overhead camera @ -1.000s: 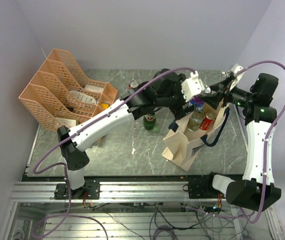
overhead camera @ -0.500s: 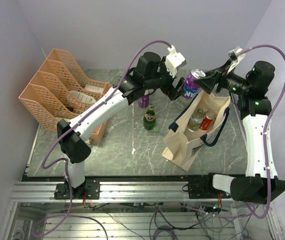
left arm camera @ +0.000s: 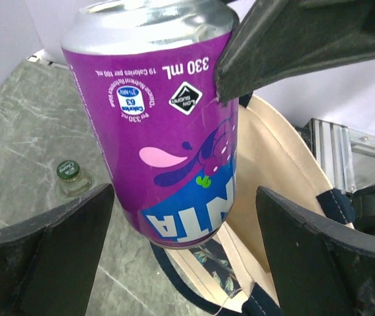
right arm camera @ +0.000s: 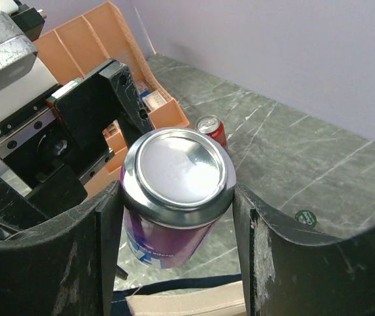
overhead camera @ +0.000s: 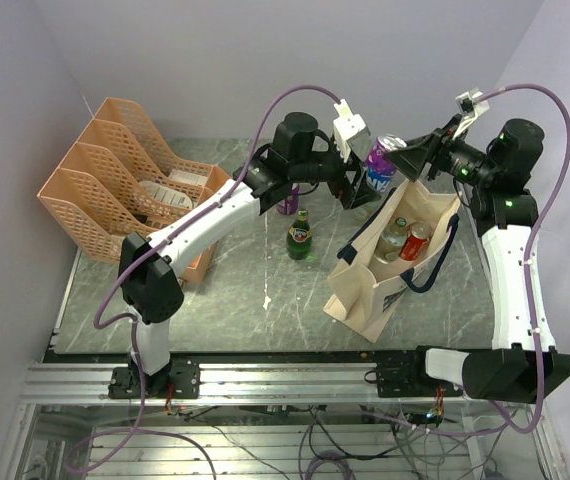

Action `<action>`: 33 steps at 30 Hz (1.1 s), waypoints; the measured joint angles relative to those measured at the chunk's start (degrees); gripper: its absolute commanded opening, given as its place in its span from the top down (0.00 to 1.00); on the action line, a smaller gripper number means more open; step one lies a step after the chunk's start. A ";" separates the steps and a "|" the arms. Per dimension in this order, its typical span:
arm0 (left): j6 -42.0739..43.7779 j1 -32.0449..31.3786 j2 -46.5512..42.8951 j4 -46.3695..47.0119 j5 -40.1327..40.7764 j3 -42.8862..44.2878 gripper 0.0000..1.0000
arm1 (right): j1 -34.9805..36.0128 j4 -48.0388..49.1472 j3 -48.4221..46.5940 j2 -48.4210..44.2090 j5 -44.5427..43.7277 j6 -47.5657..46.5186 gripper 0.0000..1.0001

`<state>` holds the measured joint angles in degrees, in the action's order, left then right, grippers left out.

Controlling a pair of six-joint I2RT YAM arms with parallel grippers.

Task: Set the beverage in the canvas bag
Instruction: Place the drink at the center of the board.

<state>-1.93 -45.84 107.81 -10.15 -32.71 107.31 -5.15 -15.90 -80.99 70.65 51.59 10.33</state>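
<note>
The beverage is a purple can (overhead camera: pixel 382 163), held tilted in the air above the far rim of the canvas bag (overhead camera: pixel 365 290). My right gripper (overhead camera: pixel 415 160) is shut on the can (right arm camera: pixel 174 191), one finger on each side. My left gripper (overhead camera: pixel 360 185) is open just left of it. In the left wrist view the can (left arm camera: pixel 168 125) hangs between the wide-apart fingers (left arm camera: pixel 49 250) without touching them. The cream bag (left arm camera: pixel 273 171) with navy handles stands open below. The left gripper (left arm camera: pixel 184 217) holds nothing.
Inside the bag are a red can (overhead camera: pixel 415 243) and a bottle (overhead camera: pixel 393 238). A green bottle (overhead camera: pixel 299 236) and another purple can (overhead camera: pixel 287 203) stand on the table left of the bag. A red can (right arm camera: pixel 210 128) stands further back. Orange file trays (overhead camera: pixel 115 180) fill the far left.
The left gripper has drawn back up and to the left from over the bag. The right gripper has lifted the purple can higher above the bag's rim.
</note>
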 measured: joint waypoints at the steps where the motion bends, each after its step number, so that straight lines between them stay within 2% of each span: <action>1: -0.55 0.00 0.00 0.83 -0.11 -0.13 0.01 | 0.07 0.22 -0.02 0.00 -0.07 0.48 1.00; 14: -7.58 0.07 2.12 9.84 -3.56 -0.85 0.02 | 1.81 4.39 0.00 -0.24 -2.60 7.13 1.00; 17: -8.04 0.07 2.12 10.51 -3.78 -1.68 0.16 | 1.99 5.49 0.44 -0.52 -2.89 8.39 1.00; 24: -8.13 0.35 2.12 10.71 -3.96 -2.08 0.34 | 2.29 5.88 2.05 -1.86 -3.85 9.20 1.00; 26: -7.93 0.44 2.01 10.45 -4.02 -2.29 0.46 | 2.34 6.19 2.97 -2.49 -4.35 9.18 1.00; 28: -7.50 0.42 1.95 9.94 -4.11 -2.38 0.61 | 2.34 6.16 3.56 -2.89 -4.70 9.05 0.99; 30: -6.73 0.44 1.88 9.27 -4.17 -2.38 0.85 | 2.38 5.99 3.82 -3.02 -4.76 8.70 0.85; 31: -6.12 0.48 1.70 8.66 -4.17 -2.38 0.92 | 2.40 5.68 3.82 -3.02 -4.70 8.46 0.78; 33: -4.44 0.55 1.20 6.69 -3.93 -2.38 0.93 | 2.62 4.87 3.93 -3.02 -4.42 7.80 0.66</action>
<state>-6.37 -45.30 109.01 -3.46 -36.64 104.92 -2.52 -11.03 -77.06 67.64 47.18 18.13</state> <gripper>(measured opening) 0.754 0.582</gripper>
